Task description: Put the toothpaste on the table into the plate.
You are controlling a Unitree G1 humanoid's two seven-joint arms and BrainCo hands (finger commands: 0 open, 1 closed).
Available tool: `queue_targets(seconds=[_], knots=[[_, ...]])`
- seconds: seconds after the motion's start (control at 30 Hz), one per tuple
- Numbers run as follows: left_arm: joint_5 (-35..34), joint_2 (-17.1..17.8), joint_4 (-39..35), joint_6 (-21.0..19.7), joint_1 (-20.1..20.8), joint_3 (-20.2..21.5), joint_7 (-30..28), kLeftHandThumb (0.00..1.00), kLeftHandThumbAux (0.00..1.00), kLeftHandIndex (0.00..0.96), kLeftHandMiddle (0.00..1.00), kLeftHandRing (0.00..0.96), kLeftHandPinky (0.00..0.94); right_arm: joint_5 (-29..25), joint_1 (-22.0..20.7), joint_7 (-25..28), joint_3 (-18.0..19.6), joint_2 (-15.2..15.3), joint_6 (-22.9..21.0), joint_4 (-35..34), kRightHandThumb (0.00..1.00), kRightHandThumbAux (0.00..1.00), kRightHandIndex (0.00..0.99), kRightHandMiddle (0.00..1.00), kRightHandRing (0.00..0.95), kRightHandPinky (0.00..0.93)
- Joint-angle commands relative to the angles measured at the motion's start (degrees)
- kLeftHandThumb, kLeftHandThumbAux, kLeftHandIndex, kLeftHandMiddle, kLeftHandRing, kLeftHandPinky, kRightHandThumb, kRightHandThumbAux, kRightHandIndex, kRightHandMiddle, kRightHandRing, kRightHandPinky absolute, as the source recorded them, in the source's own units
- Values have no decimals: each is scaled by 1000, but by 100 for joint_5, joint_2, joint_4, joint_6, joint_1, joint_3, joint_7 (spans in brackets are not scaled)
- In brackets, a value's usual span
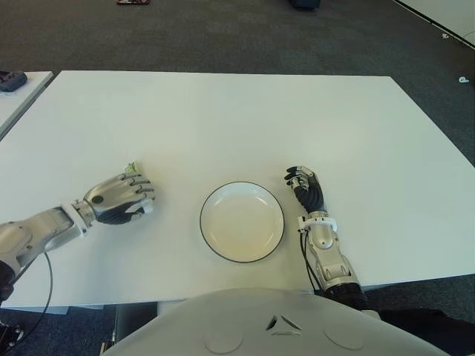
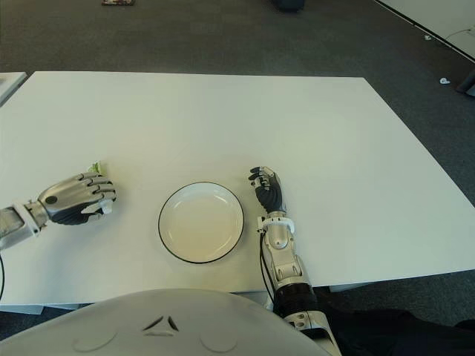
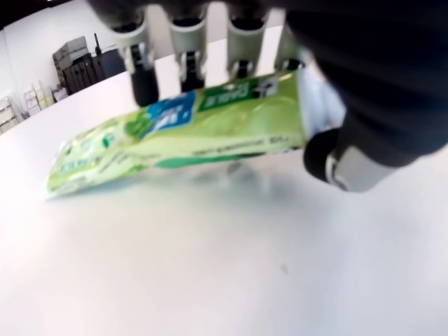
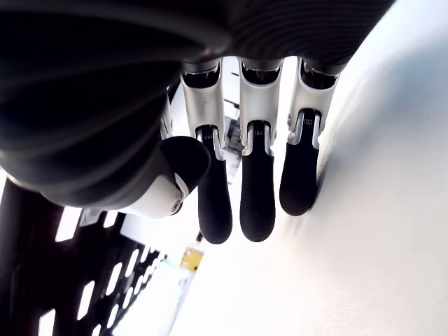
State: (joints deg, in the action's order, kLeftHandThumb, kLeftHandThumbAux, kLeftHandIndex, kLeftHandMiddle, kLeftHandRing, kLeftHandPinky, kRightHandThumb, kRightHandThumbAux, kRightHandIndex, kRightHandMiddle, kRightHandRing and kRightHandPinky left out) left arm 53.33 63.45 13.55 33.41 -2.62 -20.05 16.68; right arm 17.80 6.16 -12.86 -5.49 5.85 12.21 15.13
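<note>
Floor: dark grey carpet surrounds your workspace on every side you can see.
Table (image 1: 223,111): your wide white surface, filling most of both eye views.
Plate (image 1: 242,222): 1 round white dish with a dark rim, near the front edge, between your 2 hands and holding nothing.
Left hand (image 1: 119,198): you see it left of the plate, fingers curled over and clamped on the toothpaste, low over the table.
Right hand (image 1: 306,189): it shows just right of the plate, fingers loosely bent and holding nothing.
Toothpaste (image 3: 175,133): your green tube with a blue patch, pinned under the left fingers, its flat end poking out beyond them.
</note>
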Motion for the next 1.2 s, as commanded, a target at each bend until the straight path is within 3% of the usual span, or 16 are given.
queue_targets(seconds=[0.03, 0.27, 0.6, 0.87, 1.13, 1.2], knots=[[-853, -152, -19, 132, 99, 351, -527, 704, 716, 439, 897, 891, 881, 45, -24, -41, 14, 14, -137, 191, 827, 699, 364, 493, 490, 443], [-2081, -591, 137, 154, 387, 685, -1336, 705, 719, 439, 888, 876, 851, 53, -116, -95, -3, -15, -179, 315, 828, 699, 368, 489, 482, 429], [-2861, -1291, 367, 221, 1148, 953, -1879, 704, 721, 439, 880, 859, 841, -17, -260, -118, -9, -77, -183, 513, 829, 697, 373, 485, 474, 424], [-2784, -1901, 287, 140, 1712, 924, -1969, 705, 720, 439, 881, 860, 844, -74, -378, -122, -1, -102, -117, 694, 830, 696, 380, 482, 472, 413], [-2814, -2457, 201, 165, 1947, 821, -2055, 707, 719, 440, 880, 856, 843, -34, -452, -187, -14, -120, -44, 804, 829, 697, 378, 481, 464, 376], [-2739, -2734, 93, 141, 1963, 723, -1991, 708, 718, 440, 880, 854, 838, -16, -462, -207, -23, -123, -30, 810, 829, 697, 377, 482, 462, 371]])
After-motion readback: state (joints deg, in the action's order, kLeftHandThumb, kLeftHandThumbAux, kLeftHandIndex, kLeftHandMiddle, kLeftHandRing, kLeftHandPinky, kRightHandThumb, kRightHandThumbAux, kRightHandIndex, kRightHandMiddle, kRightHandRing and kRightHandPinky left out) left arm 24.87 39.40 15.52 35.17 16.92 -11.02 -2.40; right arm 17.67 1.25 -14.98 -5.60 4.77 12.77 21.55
